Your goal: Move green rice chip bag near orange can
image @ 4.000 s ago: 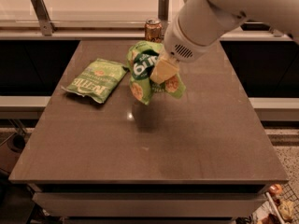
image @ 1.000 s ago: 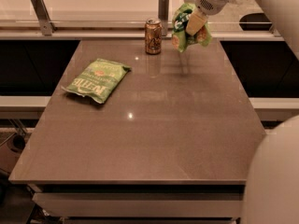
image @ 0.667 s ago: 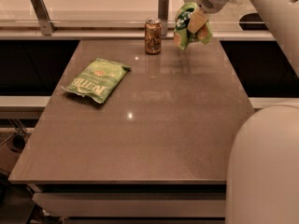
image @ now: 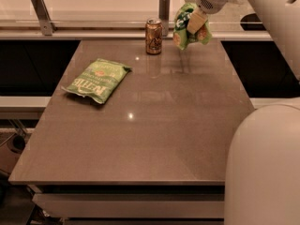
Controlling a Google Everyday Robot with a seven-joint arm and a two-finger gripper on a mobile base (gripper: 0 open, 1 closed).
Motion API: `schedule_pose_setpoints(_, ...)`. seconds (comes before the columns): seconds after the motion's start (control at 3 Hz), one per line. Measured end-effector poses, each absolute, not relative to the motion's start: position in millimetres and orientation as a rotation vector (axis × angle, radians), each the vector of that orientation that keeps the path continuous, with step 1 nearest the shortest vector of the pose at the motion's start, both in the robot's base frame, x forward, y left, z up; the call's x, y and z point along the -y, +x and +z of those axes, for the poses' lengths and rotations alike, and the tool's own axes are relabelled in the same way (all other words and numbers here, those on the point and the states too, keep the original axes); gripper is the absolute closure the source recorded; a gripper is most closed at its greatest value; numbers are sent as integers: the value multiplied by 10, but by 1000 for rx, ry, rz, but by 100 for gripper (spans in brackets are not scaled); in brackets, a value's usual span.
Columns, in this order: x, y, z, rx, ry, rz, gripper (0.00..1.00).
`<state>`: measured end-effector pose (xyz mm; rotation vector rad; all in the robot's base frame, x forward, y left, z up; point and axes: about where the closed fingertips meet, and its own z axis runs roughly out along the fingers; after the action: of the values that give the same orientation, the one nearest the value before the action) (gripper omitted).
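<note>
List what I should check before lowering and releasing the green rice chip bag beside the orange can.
1. Grip: the gripper is opening with the green rice chip bag still in it, over the table's far edge: not ok.
2. Nearness: the bag hangs just right of the orange can, apart from it: ok.
3. Bag resting on the table: it appears lifted off the surface: not ok.
4. Landing spot beneath the bag bare: ok.
5. Can upright: ok.
6. Kettle bag out of the path, lying flat at the left: ok.
</note>
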<state>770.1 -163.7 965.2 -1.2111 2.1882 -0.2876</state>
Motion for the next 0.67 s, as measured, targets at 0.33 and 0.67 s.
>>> schedule_pose_setpoints(0.33, 1627, 7710, 9621, -2191, -1215, -285, 36)
schedule_pose_setpoints(0.67, 1615, 7718, 9589, -2194, -1219, -283, 13)
